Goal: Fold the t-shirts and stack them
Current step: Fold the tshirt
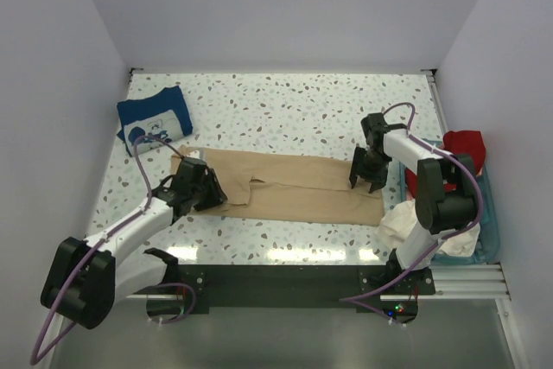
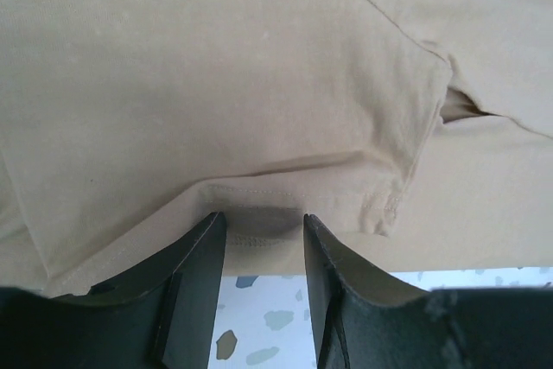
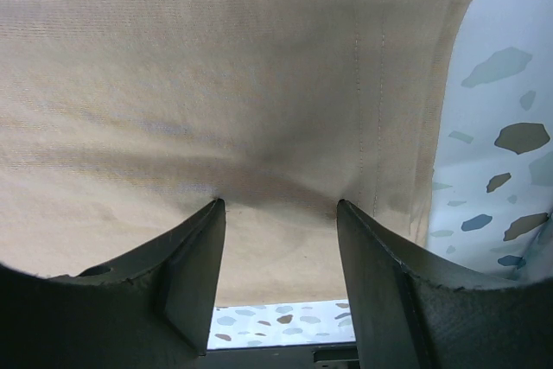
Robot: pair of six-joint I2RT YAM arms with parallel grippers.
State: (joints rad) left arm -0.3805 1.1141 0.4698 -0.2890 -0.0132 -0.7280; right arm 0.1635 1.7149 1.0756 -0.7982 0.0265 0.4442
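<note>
The plain tan-beige cotton t-shirt (image 1: 294, 183) lies flat in the middle of the table, folded into a long narrow strip that runs left to right. In the left wrist view a short sleeve (image 2: 406, 153) is tucked in over the body, and you can see the hem stitching.

The left gripper (image 1: 200, 187) is down at the strip's left end and the right gripper (image 1: 370, 172) at its right end. Both have their jaws about halfway apart. The black fingers (image 2: 203, 257) straddle the cloth edge with the tips touching the fabric, and the shirt spans the gap between them. On the right side the fingers (image 3: 194, 257) do the same, with small wrinkles running out from the tips. I don't see an actual pinch on either side.

The surface is a white speckled terrazzo tabletop (image 1: 285, 110), boxed in by plain white walls (image 1: 285, 6).

A folded navy blue t-shirt with a white print (image 1: 154, 117) sits at the far left corner, well apart from the tan one. A teal plastic basket (image 1: 491, 213) stands at the right edge. A red t-shirt (image 1: 465, 146) sits in it and a cream-white t-shirt (image 1: 404, 222) spills over its near rim. The right arm (image 1: 432, 187) blocks part of the basket in the top view.
</note>
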